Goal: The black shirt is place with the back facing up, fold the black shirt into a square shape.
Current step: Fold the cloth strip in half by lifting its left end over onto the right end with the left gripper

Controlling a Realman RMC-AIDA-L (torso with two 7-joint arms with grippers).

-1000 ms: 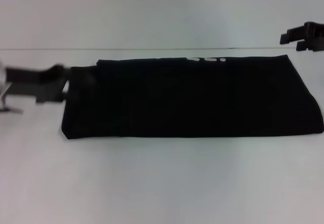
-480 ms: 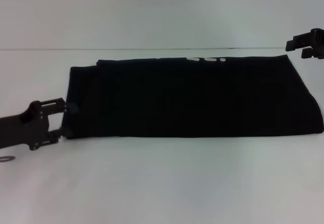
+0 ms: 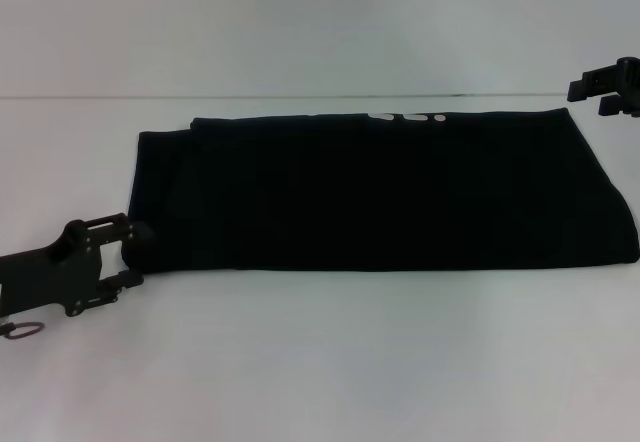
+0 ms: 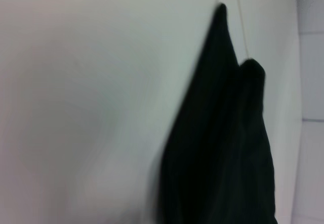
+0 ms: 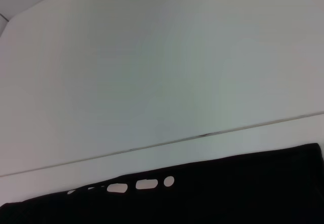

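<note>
No legible text; only cut-off white marks on black shirt (image 3: 385, 192)

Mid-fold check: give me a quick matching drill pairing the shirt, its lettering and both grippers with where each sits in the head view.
1. black shirt
2. cream-white lettering
3. left gripper
4. right gripper

a. at the shirt's near left corner
b. off the shirt's far right corner
c. along the shirt's far edge
d. folded into a long band across the table

Pairs: 1-d, 2-c, 3-a, 4-b

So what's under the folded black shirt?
The black shirt lies folded on the white table. Cream lettering peeks out at its far edge; the remaining print is covered.
</note>
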